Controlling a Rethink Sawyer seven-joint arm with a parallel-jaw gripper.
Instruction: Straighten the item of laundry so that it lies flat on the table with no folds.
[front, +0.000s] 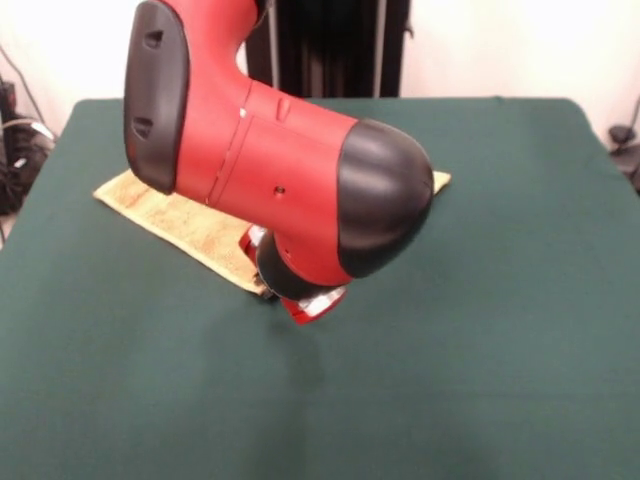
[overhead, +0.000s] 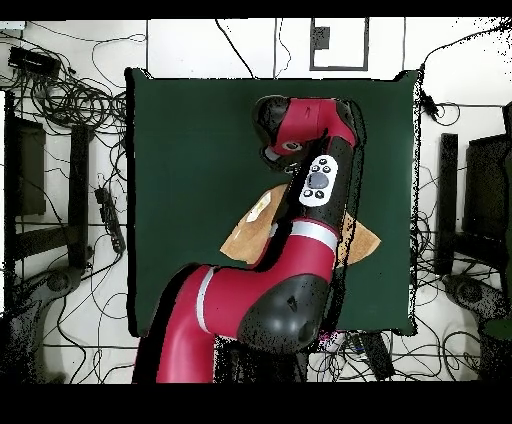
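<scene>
The orange-tan towel (front: 170, 215) lies on the dark green table (front: 500, 320) at mid-table. The red arm hides most of it. In the front view its left part and a right corner tip show. In the overhead view (overhead: 248, 238) it shows on both sides of the arm as a tilted, diamond-like shape with a pale patch near its upper corner. My gripper (front: 308, 305) is low at the towel's near edge, right at its front corner. Only a red and silver part shows under the arm's black elbow. In the overhead view the arm's head hides it.
The arm's bulky red and black links (overhead: 300, 240) stretch from the table's robot side (overhead: 190, 150) across the towel. A black stand (front: 330, 45) rises behind the table. Cables and dark equipment (overhead: 60, 100) lie on the floor around the table.
</scene>
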